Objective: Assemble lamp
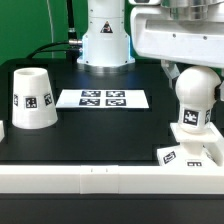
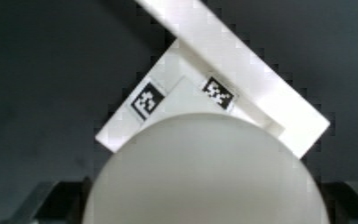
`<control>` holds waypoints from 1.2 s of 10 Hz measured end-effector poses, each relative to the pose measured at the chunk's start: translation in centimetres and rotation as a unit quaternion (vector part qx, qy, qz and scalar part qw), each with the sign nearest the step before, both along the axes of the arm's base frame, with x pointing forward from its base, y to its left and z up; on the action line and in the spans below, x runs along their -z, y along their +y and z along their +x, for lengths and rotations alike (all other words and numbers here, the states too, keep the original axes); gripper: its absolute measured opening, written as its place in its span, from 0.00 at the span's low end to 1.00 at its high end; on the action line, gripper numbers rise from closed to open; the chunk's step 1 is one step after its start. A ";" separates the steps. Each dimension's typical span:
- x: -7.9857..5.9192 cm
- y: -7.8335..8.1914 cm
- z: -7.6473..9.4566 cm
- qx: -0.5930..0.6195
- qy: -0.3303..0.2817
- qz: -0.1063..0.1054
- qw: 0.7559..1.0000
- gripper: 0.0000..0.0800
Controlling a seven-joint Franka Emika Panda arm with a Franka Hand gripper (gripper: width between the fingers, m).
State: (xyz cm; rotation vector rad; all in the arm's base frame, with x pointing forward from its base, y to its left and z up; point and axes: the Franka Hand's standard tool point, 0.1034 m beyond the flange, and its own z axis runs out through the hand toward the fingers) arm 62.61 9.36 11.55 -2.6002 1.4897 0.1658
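Observation:
The white bulb (image 1: 193,100) stands upright at the exterior view's right, round head up, a tag on its stem. My gripper (image 1: 194,76) comes down from above and is shut on the bulb's head. The flat square base (image 1: 188,155) lies right under the bulb, near the front edge. I cannot tell whether the bulb's foot touches it. In the wrist view the bulb's head (image 2: 197,170) fills the space between my dark fingers (image 2: 51,208), and the tagged base (image 2: 190,95) shows beyond it. The cone shade (image 1: 33,98) stands at the exterior view's left, apart from the others.
The marker board (image 1: 102,98) lies flat in the middle of the black table. The robot's white body (image 1: 105,40) stands behind it. A white raised rim (image 1: 100,180) runs along the table's front edge.

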 end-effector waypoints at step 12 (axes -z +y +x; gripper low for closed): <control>-0.1 0.0 0.2 -0.102 -0.021 0.019 0.994 0.87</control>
